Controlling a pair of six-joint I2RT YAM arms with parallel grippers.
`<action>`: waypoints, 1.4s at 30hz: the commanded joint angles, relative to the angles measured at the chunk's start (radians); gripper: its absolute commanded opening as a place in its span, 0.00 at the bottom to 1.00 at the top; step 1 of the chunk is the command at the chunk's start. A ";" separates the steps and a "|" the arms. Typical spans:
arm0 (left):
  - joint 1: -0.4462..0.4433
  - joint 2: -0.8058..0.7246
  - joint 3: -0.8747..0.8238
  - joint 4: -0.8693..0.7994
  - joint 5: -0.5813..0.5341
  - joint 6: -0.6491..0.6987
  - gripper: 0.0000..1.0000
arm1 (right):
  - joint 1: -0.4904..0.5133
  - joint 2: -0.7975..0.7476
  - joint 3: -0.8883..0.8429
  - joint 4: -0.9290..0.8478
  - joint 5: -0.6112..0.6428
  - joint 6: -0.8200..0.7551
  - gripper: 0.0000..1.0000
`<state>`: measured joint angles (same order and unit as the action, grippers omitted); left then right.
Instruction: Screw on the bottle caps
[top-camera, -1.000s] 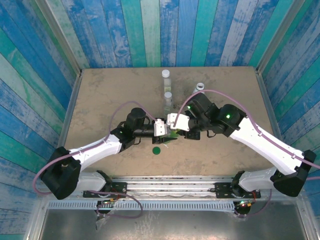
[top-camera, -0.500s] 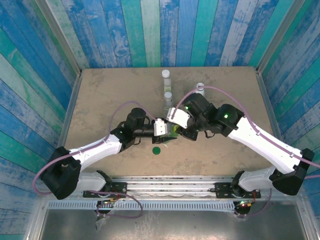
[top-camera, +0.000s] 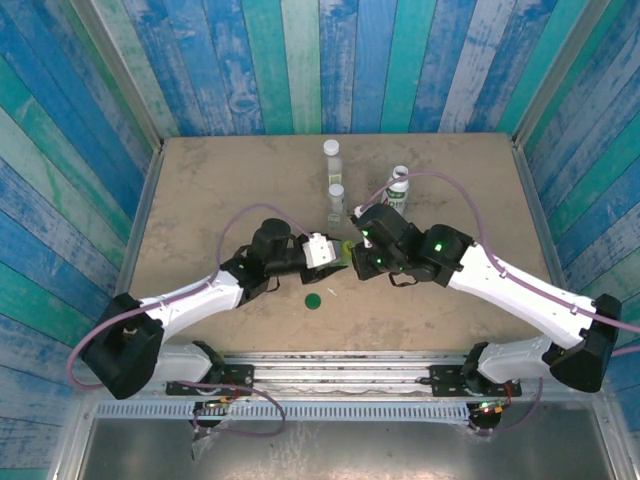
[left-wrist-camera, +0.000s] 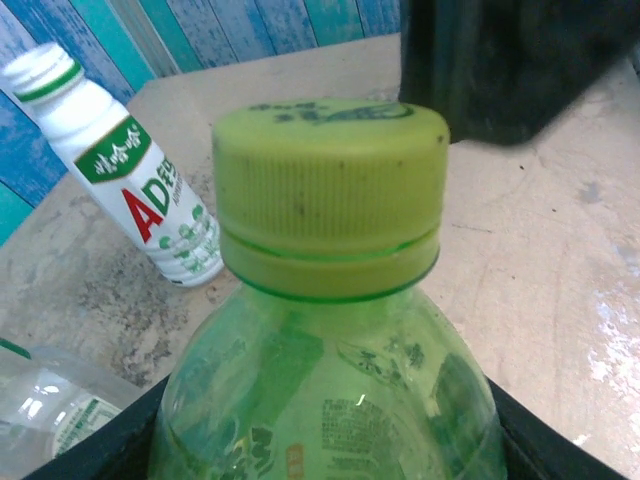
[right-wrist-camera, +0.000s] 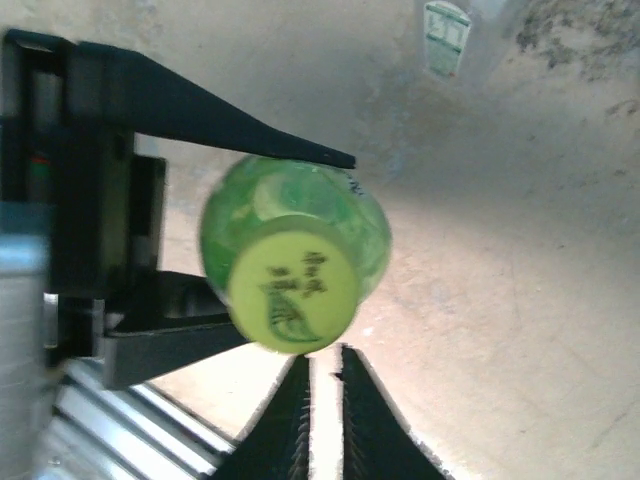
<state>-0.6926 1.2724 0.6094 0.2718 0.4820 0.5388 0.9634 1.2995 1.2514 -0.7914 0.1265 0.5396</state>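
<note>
The green translucent bottle (left-wrist-camera: 330, 390) stands upright, with my left gripper (top-camera: 345, 258) shut on its body and black fingers (left-wrist-camera: 560, 452) showing at either side. A yellow-green cap (left-wrist-camera: 330, 190) sits on its neck. In the right wrist view the same cap (right-wrist-camera: 292, 290) faces the camera. Just below it my right gripper (right-wrist-camera: 322, 362) is shut to a thin slit, holding nothing. A dark green cap (top-camera: 313, 300) lies on the table near the bottle. The white labelled bottle (top-camera: 398, 188) has no cap, while two clear bottles (top-camera: 331, 155) (top-camera: 337, 197) at the back wear white caps.
The sandy tabletop (top-camera: 220, 190) is walled by blue-green planks. In the left wrist view the white bottle (left-wrist-camera: 130, 180) stands left of the green one, a clear bottle (left-wrist-camera: 40, 400) is at the lower left, and the dark right arm (left-wrist-camera: 500, 60) looms just behind.
The right wrist has turned and drawn toward the near side, uncovering the white bottle behind it. The left gripper has kept its hold on the green bottle in place.
</note>
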 joint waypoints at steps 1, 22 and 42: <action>-0.012 -0.022 0.013 0.064 0.046 0.013 0.43 | -0.004 -0.038 -0.016 0.026 0.022 -0.086 0.29; 0.062 -0.022 -0.031 0.326 0.345 -0.246 0.44 | -0.015 -0.576 -0.471 0.626 -0.303 -0.791 0.54; 0.062 -0.034 -0.019 0.269 0.412 -0.205 0.45 | -0.036 -0.343 -0.478 0.825 -0.259 -0.682 0.44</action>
<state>-0.6075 1.2724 0.5819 0.5270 0.8440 0.3168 0.9257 0.9276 0.7567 0.0032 -0.1242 -0.1612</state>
